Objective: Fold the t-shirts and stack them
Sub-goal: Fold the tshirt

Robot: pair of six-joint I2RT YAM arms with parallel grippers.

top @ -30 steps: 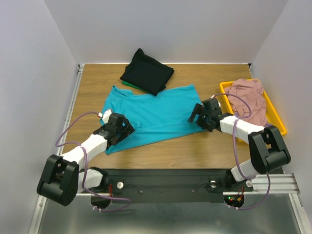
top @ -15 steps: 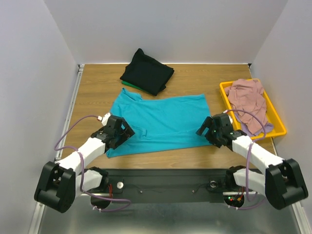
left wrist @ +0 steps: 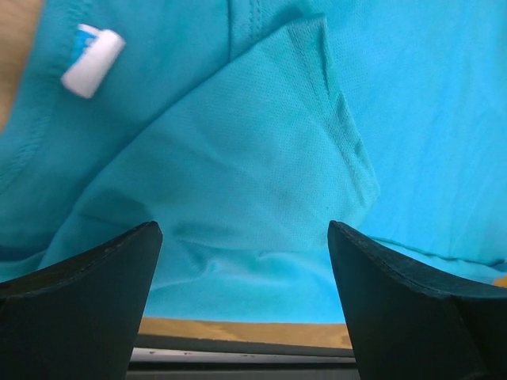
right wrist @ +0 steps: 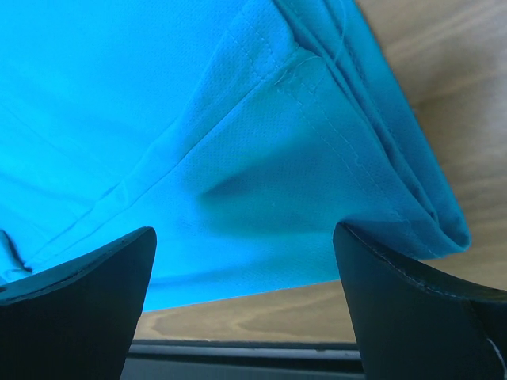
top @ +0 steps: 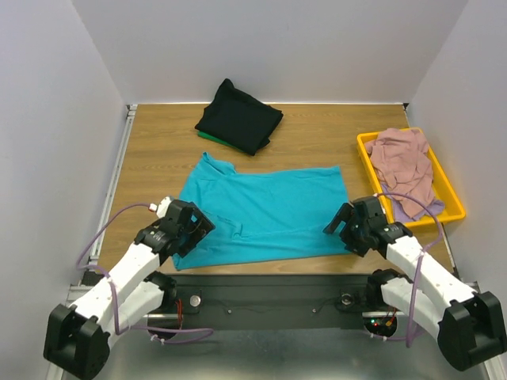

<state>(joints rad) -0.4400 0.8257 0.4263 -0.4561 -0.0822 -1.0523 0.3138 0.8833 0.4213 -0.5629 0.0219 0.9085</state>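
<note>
At lower centre of frame, hovered left gripper (top: pixel 198 228) and right gripper (top: pixel 339 224), both gaping, empty, over teal t-shirt (top: pixel 269 207) corners. Likely needed level pinch, even lift.

Wood-grain table top (top: pixel 150 142), brown, boxed in on three sides by plain pale walls: back wall (top: pixel 269 47), left wall (top: pixel 47 119), right wall (top: pixel 467 87). Walls faintly lilac-grey, unmarked, meeting at two far corners. Along the table's left edge, a silver metal rail (top: pixel 116 170). At the near edge, a black crossbar (top: pixel 269 290), then a grey metal sheet (top: pixel 261 356) below it. Lighting even and diffuse, with soft shadows only.
</note>
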